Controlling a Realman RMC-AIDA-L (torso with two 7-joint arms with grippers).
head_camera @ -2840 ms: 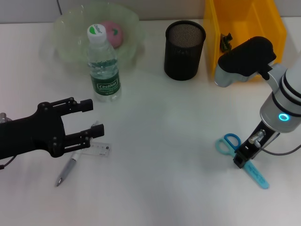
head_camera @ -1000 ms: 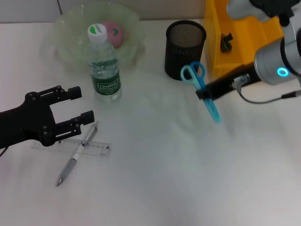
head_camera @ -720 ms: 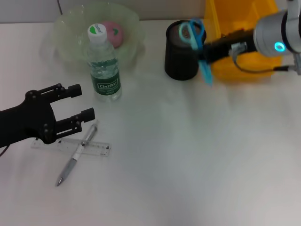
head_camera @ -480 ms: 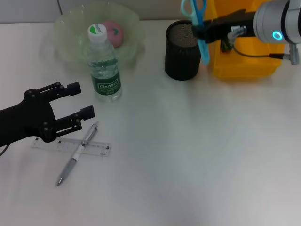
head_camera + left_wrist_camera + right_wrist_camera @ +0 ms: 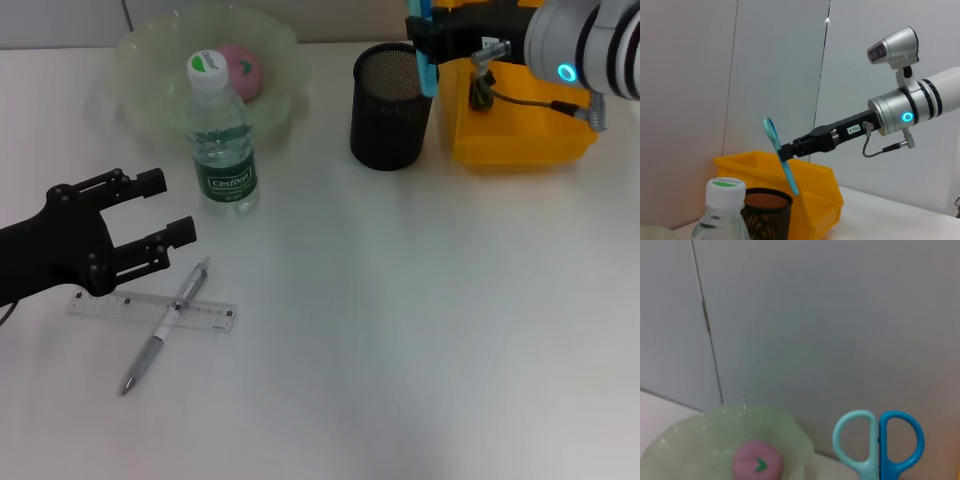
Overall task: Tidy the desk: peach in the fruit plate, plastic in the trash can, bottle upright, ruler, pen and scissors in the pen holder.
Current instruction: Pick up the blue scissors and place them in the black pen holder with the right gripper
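The left hand hovered spread above the ruler and pen on the surface. Farther back, the right hand pinched the scissors above the pen holder.

Around the black mesh pen holder the room is unequal. Its open mouth is free from above. To its right the yellow bin stands just beside it, leaving only a narrow gap. To its left the water bottle and green fruit plate stand farther away. In front, the white table is bare.
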